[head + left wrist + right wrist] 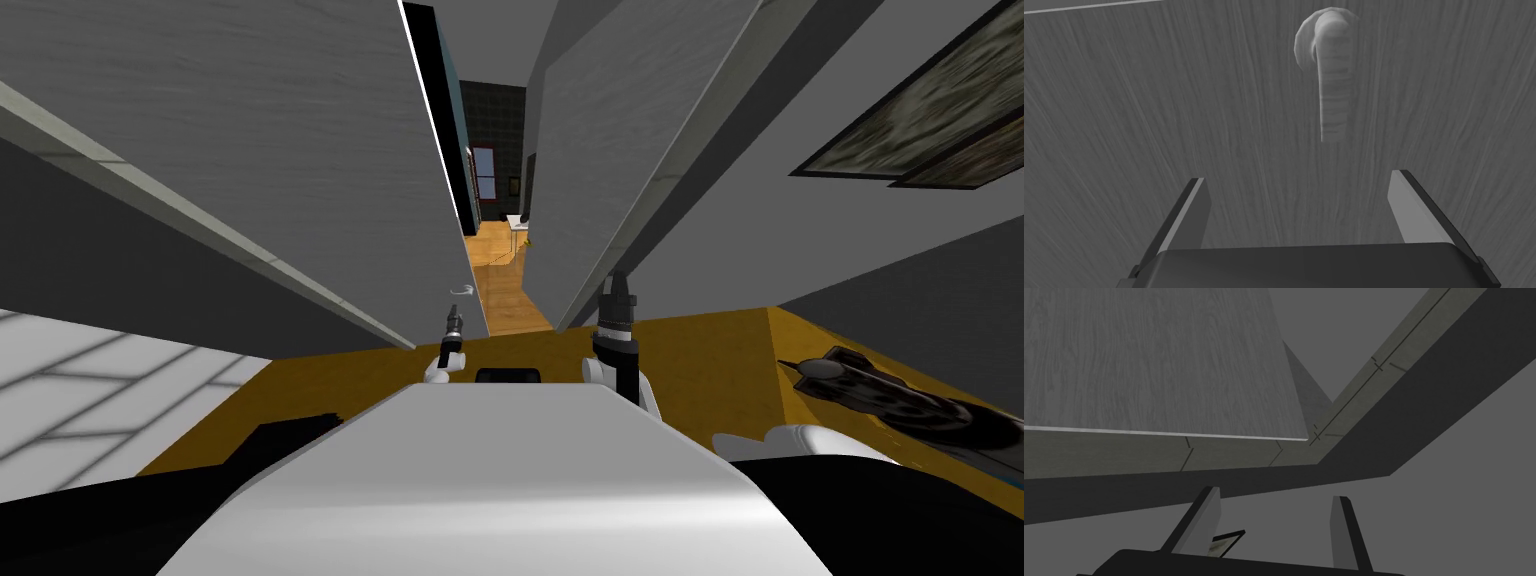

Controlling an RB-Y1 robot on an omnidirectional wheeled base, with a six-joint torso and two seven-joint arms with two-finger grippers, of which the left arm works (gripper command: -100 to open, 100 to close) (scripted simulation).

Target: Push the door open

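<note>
Facing the ajar grey door head-on, the left gripper, fingers spread and empty, is the nearer arm, the lever handle just ahead by the door's free edge, while the right gripper, likewise spread, points at the frame.

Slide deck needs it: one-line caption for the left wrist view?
Open left gripper faces the grey wood-grain door, its pale curved lever handle ahead of the fingertips.
</note>
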